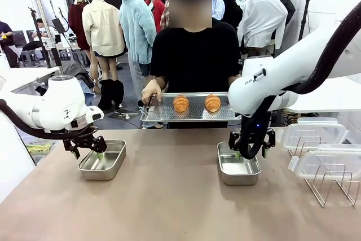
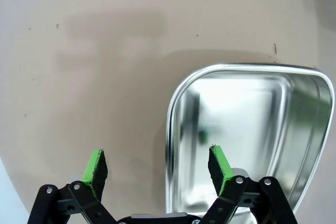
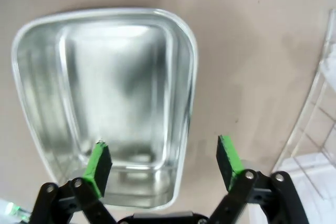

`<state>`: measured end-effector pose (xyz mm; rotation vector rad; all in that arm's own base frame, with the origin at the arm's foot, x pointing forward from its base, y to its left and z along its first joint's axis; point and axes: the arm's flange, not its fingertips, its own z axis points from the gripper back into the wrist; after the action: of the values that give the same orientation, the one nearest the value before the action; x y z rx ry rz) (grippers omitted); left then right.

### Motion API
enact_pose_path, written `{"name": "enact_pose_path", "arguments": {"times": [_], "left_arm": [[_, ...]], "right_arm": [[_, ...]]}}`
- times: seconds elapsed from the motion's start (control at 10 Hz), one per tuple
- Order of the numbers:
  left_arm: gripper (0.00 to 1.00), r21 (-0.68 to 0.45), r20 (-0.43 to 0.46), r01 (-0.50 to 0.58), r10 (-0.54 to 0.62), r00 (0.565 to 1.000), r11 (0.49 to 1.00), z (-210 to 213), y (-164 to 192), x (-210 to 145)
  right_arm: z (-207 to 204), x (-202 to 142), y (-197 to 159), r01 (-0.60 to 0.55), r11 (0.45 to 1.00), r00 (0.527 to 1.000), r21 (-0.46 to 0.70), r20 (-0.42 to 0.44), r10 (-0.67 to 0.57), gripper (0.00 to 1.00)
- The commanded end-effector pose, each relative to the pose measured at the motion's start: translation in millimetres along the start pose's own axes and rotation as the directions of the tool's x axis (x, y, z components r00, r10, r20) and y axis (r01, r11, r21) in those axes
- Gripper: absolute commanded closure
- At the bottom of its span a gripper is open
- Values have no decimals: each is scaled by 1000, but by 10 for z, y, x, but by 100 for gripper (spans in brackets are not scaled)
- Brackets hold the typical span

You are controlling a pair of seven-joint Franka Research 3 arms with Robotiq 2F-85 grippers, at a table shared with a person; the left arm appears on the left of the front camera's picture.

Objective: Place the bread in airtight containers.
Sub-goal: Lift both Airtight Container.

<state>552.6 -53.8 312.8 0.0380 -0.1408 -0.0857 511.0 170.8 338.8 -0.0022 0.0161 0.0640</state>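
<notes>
Two golden ridged bread rolls (image 1: 181,104) (image 1: 212,103) lie on a flat steel tray (image 1: 169,115) that a person's hand (image 1: 151,90) holds at the far edge of the table. Two open, empty steel containers stand on the table, one at the left (image 1: 102,162) and one at the right (image 1: 238,167). My left gripper (image 1: 87,150) (image 2: 157,163) hangs open over the left rim of the left container (image 2: 252,124), one finger over bare table. Above the right container (image 3: 105,87) my right gripper (image 1: 251,152) (image 3: 163,153) is open too, straddling its side rim. Nothing is between either pair of fingers.
Two clear plastic lids (image 1: 313,134) (image 1: 330,162) lean on a wire rack (image 1: 330,187) at the right edge of the table. Brown tabletop (image 1: 169,196) stretches between the two containers and towards the near edge.
</notes>
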Motion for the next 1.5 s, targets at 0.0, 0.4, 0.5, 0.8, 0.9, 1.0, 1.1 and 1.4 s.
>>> {"name": "enact_pose_path", "arguments": {"times": [0.0,0.4,0.5,0.8,0.9,1.0,1.1,1.4], "left_arm": [[0,-13,6,-60,60,998,998,26,34,51],[0,-45,49,15,-13,999,999,55,-3,-47],[0,-46,36,-12,13,999,999,-8,19,-15],[0,-47,38,-6,8,999,999,11,48,-22],[4,-53,50,9,-7,999,999,26,45,-36],[24,-46,54,7,-5,999,999,33,43,-37],[44,-45,52,6,-4,999,999,36,46,-41],[100,-37,47,3,-1,999,999,53,70,-70]], "right_arm": [[-113,-69,-59,19,1000,998,-17,62,-18,0],[-125,44,-63,-1,1000,1000,5,17,1,0],[-189,62,-35,-5,1000,1000,-3,21,5,0],[-249,86,-27,-2,1000,1000,0,23,2,0],[-245,82,-22,-7,1000,1000,7,29,6,0],[-234,75,-21,-7,1000,999,7,37,6,20],[-230,76,-21,-4,1000,999,9,36,4,39],[-187,61,-12,-1,1000,998,9,55,1,99]]}}
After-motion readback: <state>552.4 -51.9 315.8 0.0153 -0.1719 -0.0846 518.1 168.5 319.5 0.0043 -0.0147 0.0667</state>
